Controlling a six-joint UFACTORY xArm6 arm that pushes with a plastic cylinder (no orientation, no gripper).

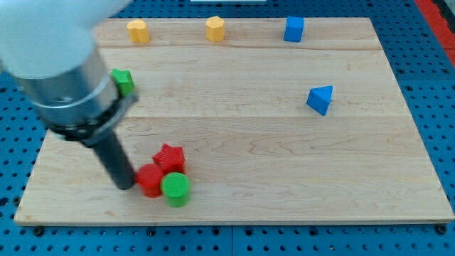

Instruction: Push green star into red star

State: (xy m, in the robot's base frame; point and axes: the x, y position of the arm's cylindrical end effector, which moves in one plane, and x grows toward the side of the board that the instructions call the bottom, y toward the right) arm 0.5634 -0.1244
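Green star (pixel 123 81) sits at the board's (pixel 284 171) left edge, far from red star (pixel 169 156).
My tip (pixel 126 185), a bare rod without fingers, touches the red cylinder (pixel 149 180) beside the green cylinder (pixel 175 189), lower left.

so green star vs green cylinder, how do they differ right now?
The green star sits near the view's left edge, partly hidden behind my arm; the green cylinder is fully visible near the view's bottom. The green star stands alone, while the green cylinder touches the red cylinder beside the red star. My tip is near the green cylinder, far from the green star. Both are green.
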